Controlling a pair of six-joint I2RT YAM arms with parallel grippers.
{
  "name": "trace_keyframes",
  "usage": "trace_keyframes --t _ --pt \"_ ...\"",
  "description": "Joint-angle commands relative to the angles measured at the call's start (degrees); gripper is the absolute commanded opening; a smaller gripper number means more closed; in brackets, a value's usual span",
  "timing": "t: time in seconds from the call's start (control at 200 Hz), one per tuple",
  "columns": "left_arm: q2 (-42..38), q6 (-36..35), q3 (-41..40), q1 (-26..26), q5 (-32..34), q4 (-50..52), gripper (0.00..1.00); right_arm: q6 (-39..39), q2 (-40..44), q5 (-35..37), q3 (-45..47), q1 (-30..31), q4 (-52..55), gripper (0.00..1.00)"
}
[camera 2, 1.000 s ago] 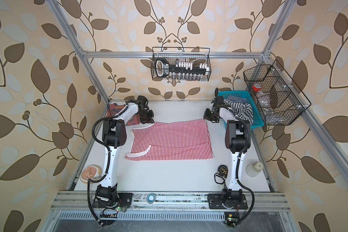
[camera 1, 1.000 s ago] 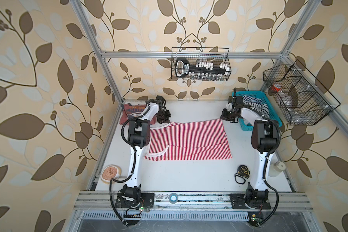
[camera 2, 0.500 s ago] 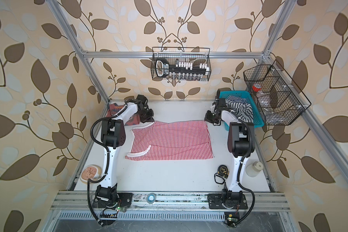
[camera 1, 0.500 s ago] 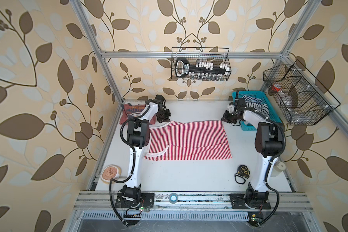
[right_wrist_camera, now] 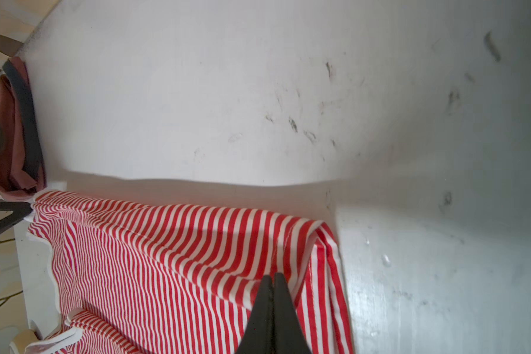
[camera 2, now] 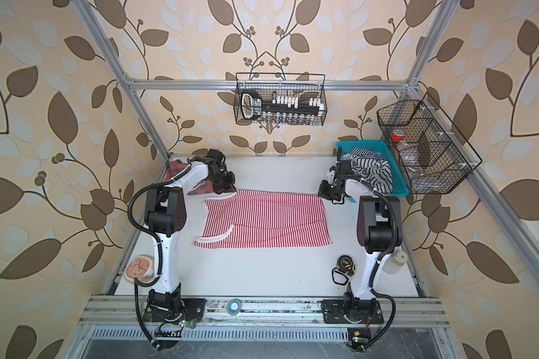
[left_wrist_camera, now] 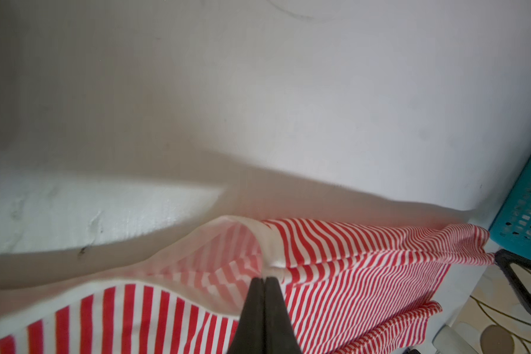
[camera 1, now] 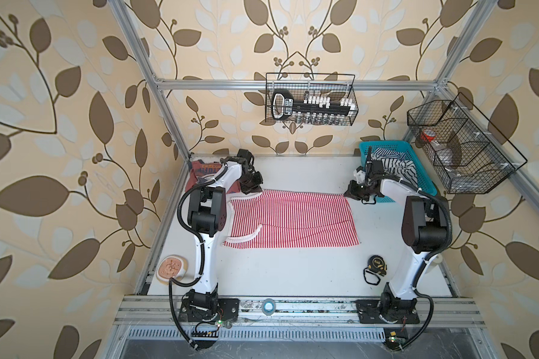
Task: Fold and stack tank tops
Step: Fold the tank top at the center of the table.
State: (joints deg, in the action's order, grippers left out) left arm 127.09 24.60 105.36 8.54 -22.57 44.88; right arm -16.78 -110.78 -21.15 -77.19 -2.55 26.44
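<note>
White tabletop (camera 1: pixel 293 273), alu frame & leaf wallpaper round it. Striped tank top (camera 1: pixel 293 217) lies spread across the middle, nearer the far edge, w/ straps toward the left edge & hem toward the right. Left gripper (left_wrist_camera: pixel 264 279) is pinched tight on the white-trimmed underarm corner on the shirt's far edge. Right gripper (right_wrist_camera: pixel 272 275) is pinched tight on the far hem corner, just beside the teal basket (camera 1: pixel 383 144). Wrist views show the far edge raised off the table w/ shadow under it; the rest lies flat. Dusty red tank top (camera 1: pixel 196 174) sits folded at the far-left corner of the tabletop, touching or v. near the striped one's strap, can't tell which.

Handling, my read:
- Thin knit, light, v. soft, no stiffness. It sags between the two holds, so both arms need to carry the edge together & keep it taut, else the middle droops & creases.
- Stretchy too, so pulling apart too hard skews it.
- Trim & hem are doubled & thicker, so they're the best places to hold. Current holds look right.
- Not slippery, not fragile.

Step in hand is prob. the lengthwise fold, far edge in toward the middle. Stacking on the red one not yet done.
</note>
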Motion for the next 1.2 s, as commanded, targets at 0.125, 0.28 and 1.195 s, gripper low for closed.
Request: trace_keyframes --t 0.125,0.28,1.195 --pt "-8.8 0.8 -6.1 -0.4 -0.5 -2.8 0.00 2.3 4.9 2.3 4.8 -0.3 0.5 0.00" --pt "-11.9 1.2 -10.9 -0.4 -0.6 -3.7 0.00 2.8 5.7 3.0 7.5 -0.3 1.0 0.00" --pt "-18.1 0.5 -24.3 1.7 1.4 -1.6 0.00 5.0 9.0 6.3 13.6 -0.4 4.7 0.00"
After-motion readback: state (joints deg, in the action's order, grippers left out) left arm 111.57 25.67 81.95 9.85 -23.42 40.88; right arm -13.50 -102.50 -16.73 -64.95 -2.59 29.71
